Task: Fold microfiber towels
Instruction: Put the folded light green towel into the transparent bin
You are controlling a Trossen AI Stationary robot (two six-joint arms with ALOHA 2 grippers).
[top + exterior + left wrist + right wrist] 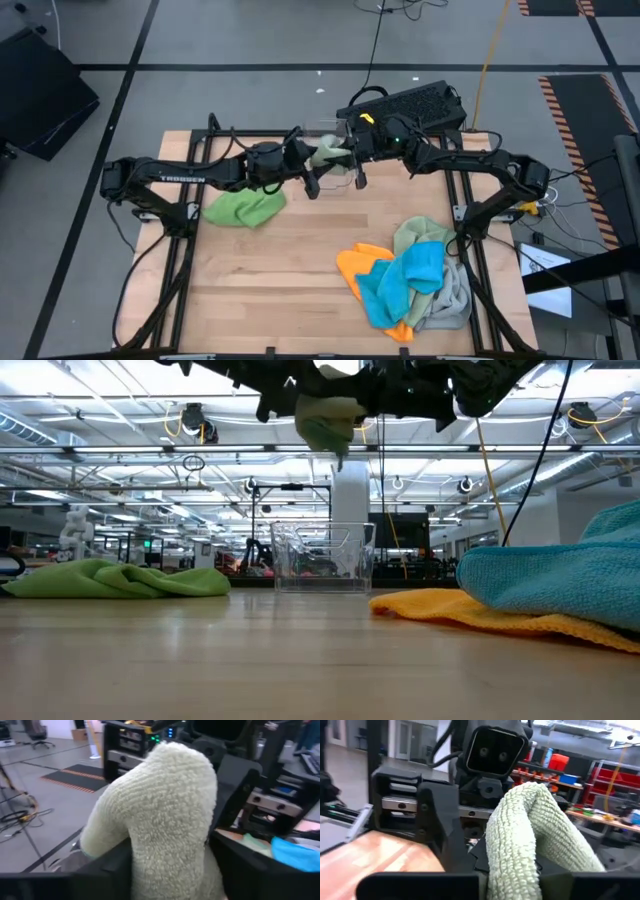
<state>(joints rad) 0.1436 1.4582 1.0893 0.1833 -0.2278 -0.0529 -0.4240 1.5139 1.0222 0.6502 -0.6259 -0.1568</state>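
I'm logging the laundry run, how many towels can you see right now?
5. Sage towel held up by the right arm above the bin; bright green lies at table left; orange, blue and grey are piled at right. More may be hidden in the pile.

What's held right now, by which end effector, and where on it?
The sage green towel, bunched, hangs above the clear bin between both end effectors: right clamps one end; left straddles the other.

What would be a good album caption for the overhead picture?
The right gripper holds a sage green towel aloft above the clear bin, the left gripper open around it.
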